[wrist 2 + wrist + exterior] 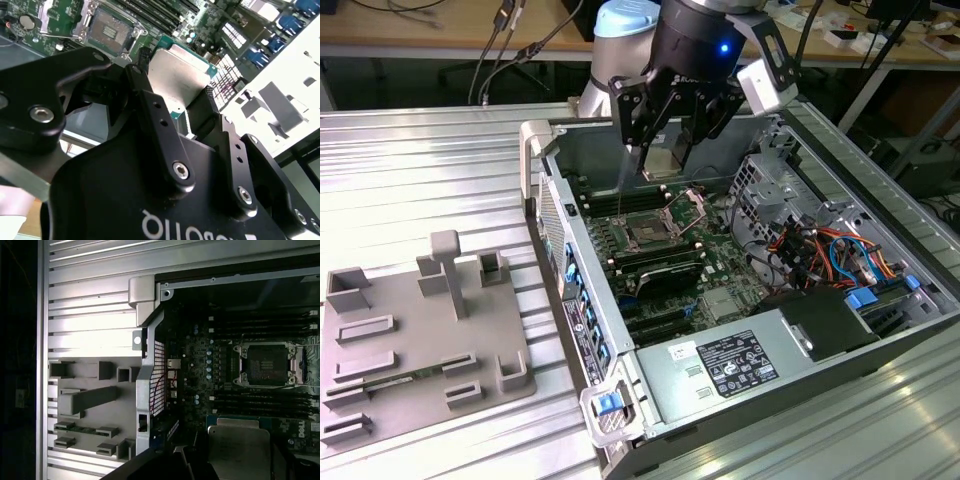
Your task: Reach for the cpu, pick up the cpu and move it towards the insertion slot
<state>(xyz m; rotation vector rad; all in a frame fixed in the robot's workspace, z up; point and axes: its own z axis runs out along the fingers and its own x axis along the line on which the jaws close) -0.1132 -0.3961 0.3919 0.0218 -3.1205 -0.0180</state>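
Ribbed metal bench (440, 170) is carrying a grey fixture tray (410, 340) towards its left edge and an open computer case (740, 300) to the right. Above the insertion slot (648, 232), the gripper (668, 155) is pinching the cpu (175, 75) by opposite edges; it is probably light, stiff, slick and fragile underneath.

A ribbed metal worktop (440, 170) catches bright glare across its ridges. Beyond its far edge stands a wooden desk (410, 25) with dark cables (505, 50) hanging from it, shadow beneath. Another desk (880, 45) sits at the exterior view's right, strewn with small clutter.
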